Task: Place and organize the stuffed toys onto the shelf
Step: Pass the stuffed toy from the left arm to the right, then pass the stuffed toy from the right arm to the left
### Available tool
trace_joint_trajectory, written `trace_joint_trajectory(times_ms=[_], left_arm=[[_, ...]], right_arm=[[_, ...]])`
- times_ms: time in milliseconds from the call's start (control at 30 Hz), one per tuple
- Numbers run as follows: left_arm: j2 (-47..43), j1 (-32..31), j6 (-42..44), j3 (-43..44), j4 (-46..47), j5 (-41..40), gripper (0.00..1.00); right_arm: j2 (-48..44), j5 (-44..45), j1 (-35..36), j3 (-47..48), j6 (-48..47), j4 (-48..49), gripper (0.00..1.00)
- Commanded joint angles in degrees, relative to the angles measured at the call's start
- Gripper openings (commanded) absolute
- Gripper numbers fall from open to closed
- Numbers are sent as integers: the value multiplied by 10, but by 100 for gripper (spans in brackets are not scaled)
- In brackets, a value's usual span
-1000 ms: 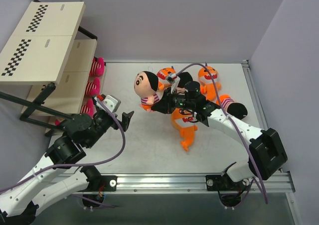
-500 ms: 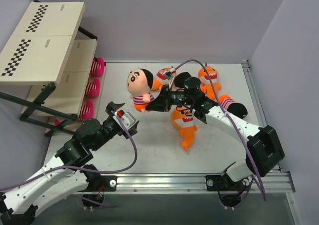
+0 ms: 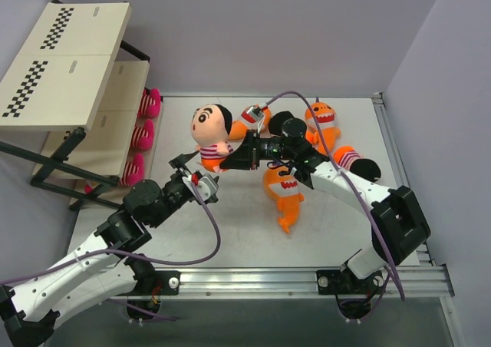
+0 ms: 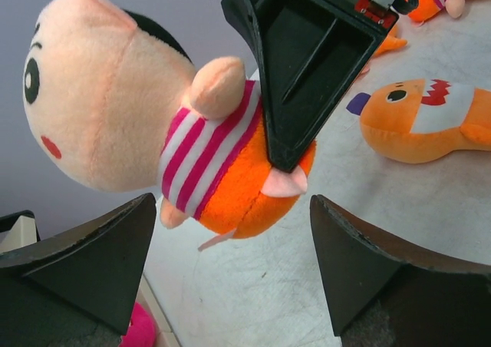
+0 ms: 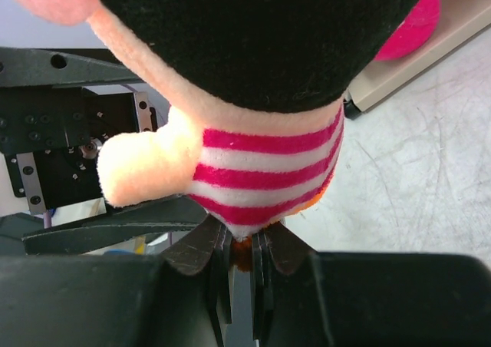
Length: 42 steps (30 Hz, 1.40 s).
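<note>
I find the right fingers (image 5: 220, 264) pressed together on the orange bottom of a black-haired doll (image 3: 209, 132) in a pink-and-white striped top. They hold it clear of the worktop (image 3: 238, 239), left of centre, with its head on the side nearer the shelf (image 3: 73, 51). The left fingers (image 4: 84, 259) stand wide apart and grip nothing. In the left wrist view they sit one to each side of the doll's lower body, with no contact visible. On the shelf's lowest board, at the worktop's left edge, three pink toys (image 3: 143, 134) sit in a row. The other toys lie on the worktop around the right arm. One orange shark (image 3: 284, 197) lies just beside the forearm on the near side. A second shark (image 3: 321, 120) lies at the far side. A third shark (image 3: 253, 117) is partly hidden behind the arm's cable. A second doll (image 3: 354, 161) with a black head lies to the right of the forearm.
</note>
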Motion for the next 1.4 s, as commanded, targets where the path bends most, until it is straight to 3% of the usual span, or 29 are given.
trace_joint_trajectory(times_ms=[0, 467, 700, 800, 967, 1133, 1200, 1300, 1333, 1367], left_arm=[[12, -7, 30, 3, 54, 4, 89], [42, -7, 44, -7, 62, 0, 81], [52, -7, 40, -4, 62, 7, 71], [52, -8, 38, -5, 64, 9, 60], [49, -8, 26, -3, 65, 17, 29], [40, -7, 22, -3, 64, 17, 7], [37, -8, 22, -7, 63, 12, 3], [33, -8, 22, -8, 60, 7, 2], [32, -8, 22, -9, 58, 2, 2], [30, -7, 22, -11, 58, 0, 2]], right_arm=[[7, -30, -3, 31, 35, 79, 0], [11, -43, 6, 30, 71, 126, 0], [2, -39, 12, 30, 71, 125, 0], [1, -38, 17, 33, 70, 123, 0], [4, -35, 22, 37, 66, 120, 0], [3, -31, 22, 34, 64, 118, 1], [1, -28, 19, 35, 52, 100, 6], [-8, -17, 10, 40, 23, 58, 29], [-14, -9, 3, 41, 16, 47, 43], [-19, -3, -1, 44, 8, 20, 48]])
